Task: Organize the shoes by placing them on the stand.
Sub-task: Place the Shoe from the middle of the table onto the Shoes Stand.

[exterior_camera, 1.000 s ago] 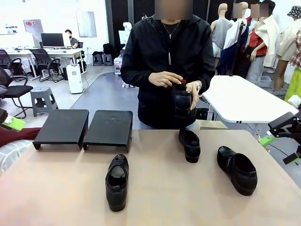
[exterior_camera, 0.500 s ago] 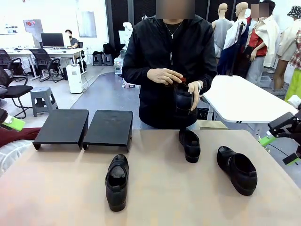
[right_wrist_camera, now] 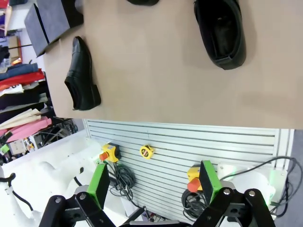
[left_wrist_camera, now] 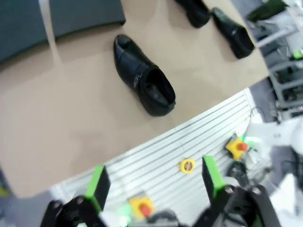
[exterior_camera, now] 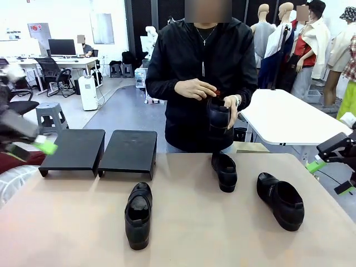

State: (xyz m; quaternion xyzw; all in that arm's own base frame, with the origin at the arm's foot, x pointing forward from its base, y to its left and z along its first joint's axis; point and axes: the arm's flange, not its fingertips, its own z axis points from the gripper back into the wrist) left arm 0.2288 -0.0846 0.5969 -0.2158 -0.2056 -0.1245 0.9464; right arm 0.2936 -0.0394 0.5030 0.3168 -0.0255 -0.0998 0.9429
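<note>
Plainly, the left hand and right hand hang released at the front view's sides, the left moving, the right likely waiting while the person holds one shoe upper-centre; three shoes lie on the table lower-centre, the stand mid-left bare.

Bright, even indoor light from overhead, soft short shadows under the shoes on the table, faint sheen on the leather, left gripper smeared by motion blur in front view, wide-angle bending in both wrist views
</note>
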